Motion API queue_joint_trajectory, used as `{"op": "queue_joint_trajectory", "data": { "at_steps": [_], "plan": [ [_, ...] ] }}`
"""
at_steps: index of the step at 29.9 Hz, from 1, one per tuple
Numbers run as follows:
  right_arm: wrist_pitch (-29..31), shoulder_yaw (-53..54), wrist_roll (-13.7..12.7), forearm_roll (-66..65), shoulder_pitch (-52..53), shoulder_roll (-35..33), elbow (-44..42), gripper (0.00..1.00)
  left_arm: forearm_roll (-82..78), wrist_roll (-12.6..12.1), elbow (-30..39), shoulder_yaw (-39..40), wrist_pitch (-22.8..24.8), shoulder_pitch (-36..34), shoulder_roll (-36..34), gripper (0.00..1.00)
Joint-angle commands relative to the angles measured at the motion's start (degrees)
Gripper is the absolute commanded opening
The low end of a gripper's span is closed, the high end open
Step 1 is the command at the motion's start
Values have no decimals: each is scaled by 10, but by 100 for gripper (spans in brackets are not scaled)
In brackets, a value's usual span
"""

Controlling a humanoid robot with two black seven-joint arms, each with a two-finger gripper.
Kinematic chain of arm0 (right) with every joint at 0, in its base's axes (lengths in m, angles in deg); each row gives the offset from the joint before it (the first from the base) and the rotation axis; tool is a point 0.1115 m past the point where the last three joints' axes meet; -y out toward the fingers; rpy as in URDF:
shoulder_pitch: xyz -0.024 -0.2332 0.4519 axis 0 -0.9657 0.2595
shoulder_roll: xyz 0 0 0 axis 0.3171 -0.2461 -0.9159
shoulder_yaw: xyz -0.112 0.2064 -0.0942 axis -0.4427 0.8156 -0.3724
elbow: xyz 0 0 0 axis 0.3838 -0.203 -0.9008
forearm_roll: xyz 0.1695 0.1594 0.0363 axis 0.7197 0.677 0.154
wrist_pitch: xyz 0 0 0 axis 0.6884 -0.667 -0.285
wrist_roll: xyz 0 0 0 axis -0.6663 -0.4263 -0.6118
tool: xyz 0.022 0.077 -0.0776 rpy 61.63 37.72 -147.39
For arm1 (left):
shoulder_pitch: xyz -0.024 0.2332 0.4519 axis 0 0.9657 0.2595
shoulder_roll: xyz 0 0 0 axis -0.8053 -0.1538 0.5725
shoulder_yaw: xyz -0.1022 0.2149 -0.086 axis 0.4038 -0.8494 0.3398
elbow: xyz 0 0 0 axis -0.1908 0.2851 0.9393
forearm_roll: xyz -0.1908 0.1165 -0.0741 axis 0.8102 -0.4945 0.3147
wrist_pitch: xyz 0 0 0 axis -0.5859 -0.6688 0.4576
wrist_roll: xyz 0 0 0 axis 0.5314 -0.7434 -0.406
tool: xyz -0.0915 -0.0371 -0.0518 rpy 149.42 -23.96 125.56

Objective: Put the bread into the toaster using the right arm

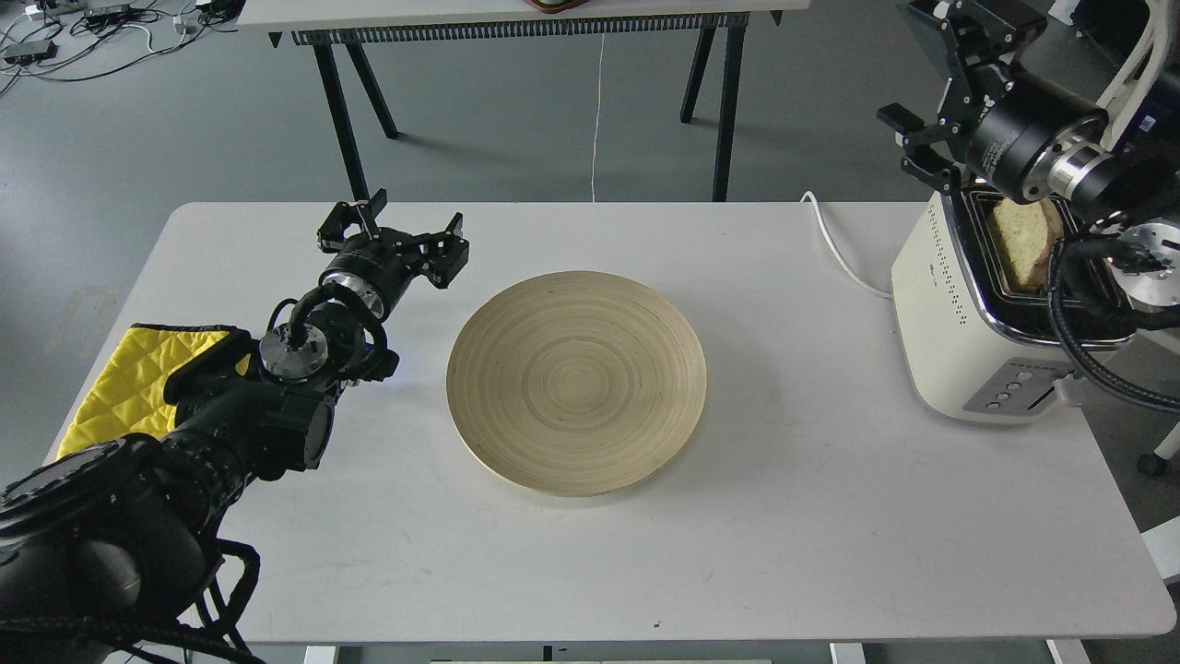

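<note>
The bread (1023,242) stands in a slot of the toaster (959,323), at about three o'clock on the worktop (784,516), its top half still poking above the chrome. It leans a little rather than sitting square. The right gripper (926,138) hangs just above and behind the toaster, around eleven o'clock from the slice, its fingers spread and holding nothing; there looks to be clear air between them and the bread. So I'd say the placing step is as good as done and the release has been made. What remains, by my reckoning, is to lift that arm straight up and away without catching the slice or the cable looped near the toaster's front.

The plate (576,383) in the middle is bare. The left gripper (392,240) hangs low at eleven o'clock, open and idle, beside a yellow cloth (120,387).
</note>
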Motion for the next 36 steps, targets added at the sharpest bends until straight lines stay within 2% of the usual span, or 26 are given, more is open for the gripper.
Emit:
{"op": "queue_joint_trajectory", "data": {
  "at_steps": [1,3,9,10,16,36],
  "plan": [
    [46,28,40,40,-51,71,-38,98,0,0,0,0,0,0,0,100],
    [79,66,41,58,-94,117,-76,98,0,0,0,0,0,0,0,100],
    [231,221,26,66,-237,234,-219,98,0,0,0,0,0,0,0,100],
    [240,239,23,70,-252,245,-236,98,0,0,0,0,0,0,0,100],
    [240,251,19,92,-285,265,-273,98,0,0,0,0,0,0,0,100],
    [240,262,30,91,-301,278,-275,98,0,0,0,0,0,0,0,100]
  ]
}}
